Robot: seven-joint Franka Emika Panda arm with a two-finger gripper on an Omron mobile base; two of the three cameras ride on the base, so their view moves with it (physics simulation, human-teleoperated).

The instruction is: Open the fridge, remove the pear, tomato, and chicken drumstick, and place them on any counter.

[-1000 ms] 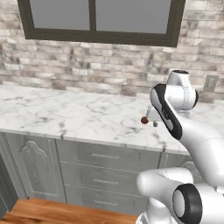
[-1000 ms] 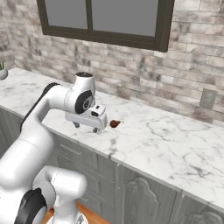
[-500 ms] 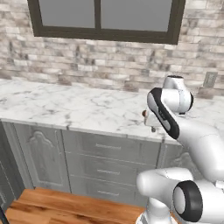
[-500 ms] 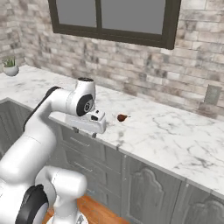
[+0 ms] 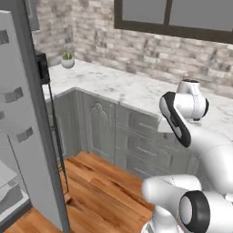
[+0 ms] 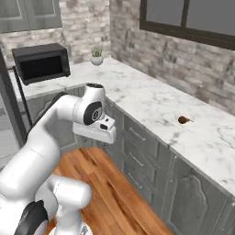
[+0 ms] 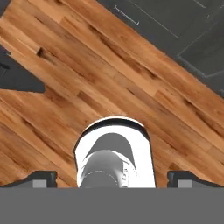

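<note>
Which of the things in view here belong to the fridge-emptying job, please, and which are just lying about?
Job: fridge, door open; counter; open, empty gripper; small brown item on the counter, probably the drumstick.
Lying about: potted plant; black microwave.

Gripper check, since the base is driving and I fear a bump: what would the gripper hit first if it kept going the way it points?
The open two-finger gripper points down; the brown wooden plank floor looks first, though the robot's own body lies in line.

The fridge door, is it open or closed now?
Open. The fridge door stands swung out edge-on in the left base view, with white inner shelves exposed beside it.
</note>
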